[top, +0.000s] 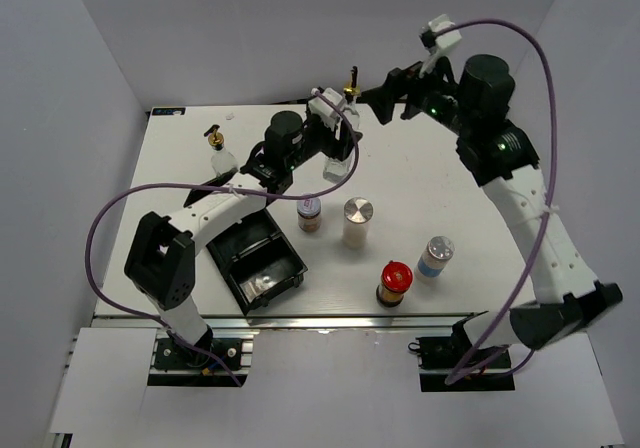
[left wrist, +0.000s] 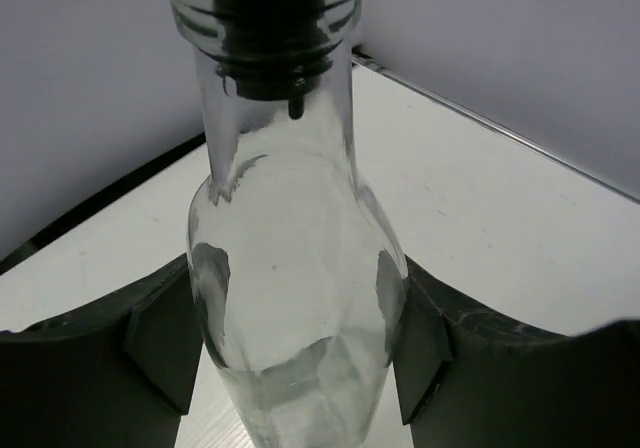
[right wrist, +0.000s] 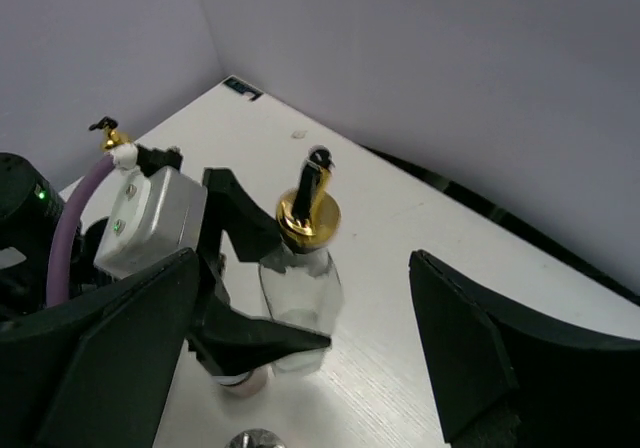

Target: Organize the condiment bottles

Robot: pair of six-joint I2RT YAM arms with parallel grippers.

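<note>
A tall clear bottle (top: 342, 146) with a gold pourer is held up in the air above the table. My left gripper (top: 330, 138) is shut on its body; in the left wrist view both pads (left wrist: 165, 353) press the glass (left wrist: 295, 268). My right gripper (top: 395, 96) is open and empty, raised just right of and above that bottle (right wrist: 300, 293). A second tall bottle (top: 219, 155) stands at the back left. A purple-lidded jar (top: 309, 212), a silver-lidded jar (top: 357, 220), a red-lidded jar (top: 394, 282) and a silver-lidded, blue-labelled jar (top: 435, 257) stand in the middle and front right.
A black divided tray (top: 258, 263) lies at the front left beside the left arm. Purple cables loop over both arms. White walls close the table at the back and sides.
</note>
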